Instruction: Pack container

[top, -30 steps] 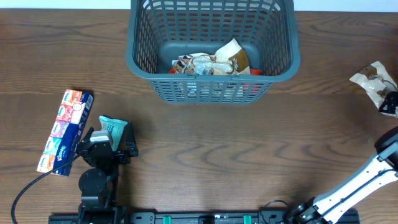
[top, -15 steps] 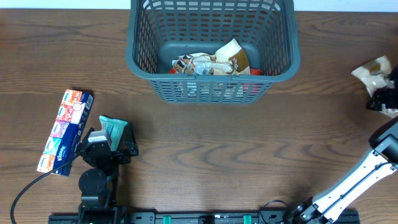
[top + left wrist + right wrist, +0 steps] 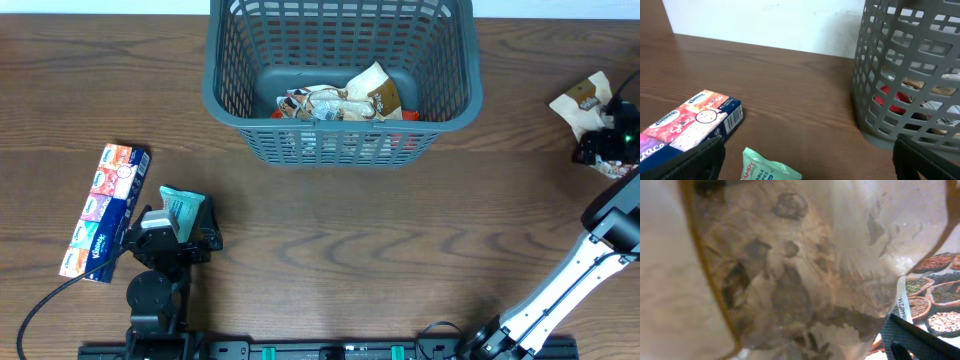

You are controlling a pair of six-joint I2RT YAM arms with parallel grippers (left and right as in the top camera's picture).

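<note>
"Where's the basket [image 3: 225, 110]?"

"Well left of the right gripper [image 3: 592, 128], whose fingers are just closing on a clear snack pack [image 3: 790, 270]."

"Advice?"

"Carry it above the basket's rim, centre it, then release. Meanwhile the left fingers [image 3: 695, 161] sit spread well above a mint packet [image 3: 767, 167]."

Overhead: the top edge cuts off the far rim of the basket [image 3: 345, 140]; the teal packet [image 3: 182, 205] lies partly under the left gripper [image 3: 180, 228]. Left wrist: the packet runs off the bottom edge. Right wrist: a snack bag [image 3: 790, 280] fills the view, blurred, contents indistinct.
</note>
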